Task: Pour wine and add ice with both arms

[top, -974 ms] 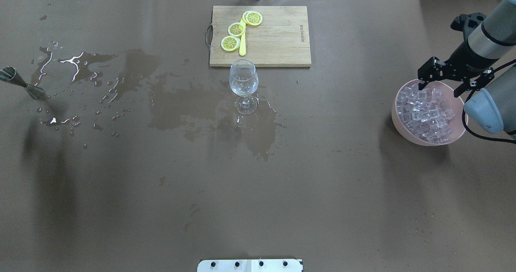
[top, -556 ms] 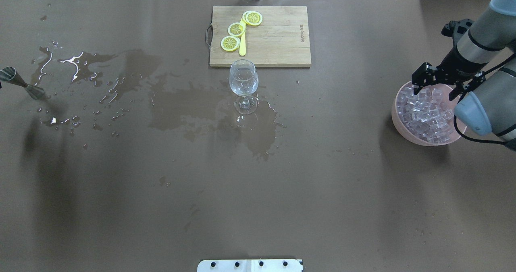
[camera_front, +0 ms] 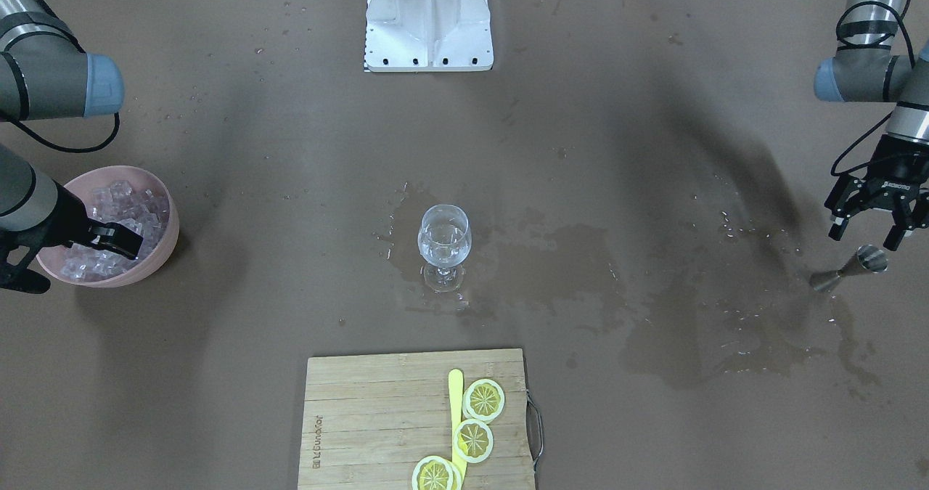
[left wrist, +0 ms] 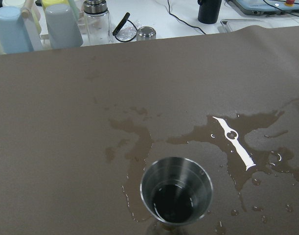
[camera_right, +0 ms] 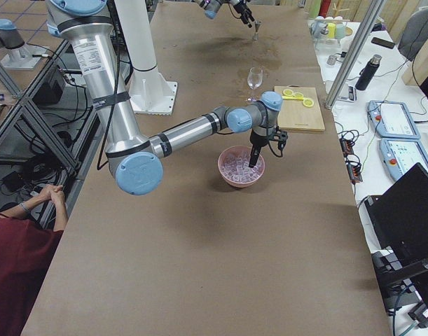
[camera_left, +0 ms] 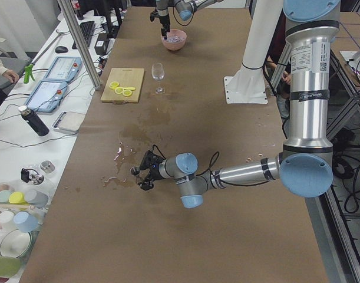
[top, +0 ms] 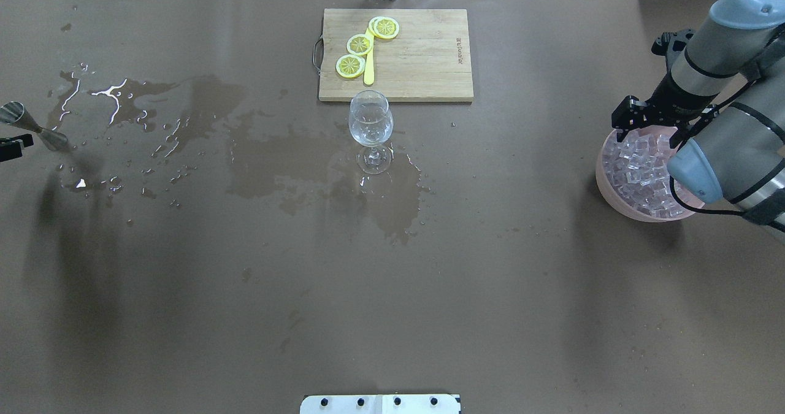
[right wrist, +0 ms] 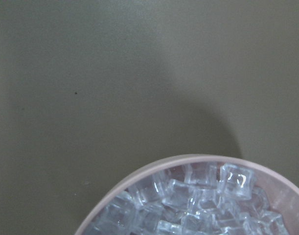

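- My right gripper (top: 649, 133) gapes wide and empty over the ice (top: 638, 172) in the pink bowl (top: 607, 190), at the overhead view's right edge.
- My left gripper (camera_front: 864, 237) is open and empty above the jigger (camera_front: 849, 268); the wine (camera_front: 444, 252) sits in the centre glass (camera_front: 444, 221).

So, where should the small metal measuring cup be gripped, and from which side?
Grip the metal measuring cup at its narrow waist, between the two cones, with the fingers coming in level from the side. It stands upright, mouth up, and seems to hold liquid, so a rim grip might tip it. The open left gripper hangs close by it.
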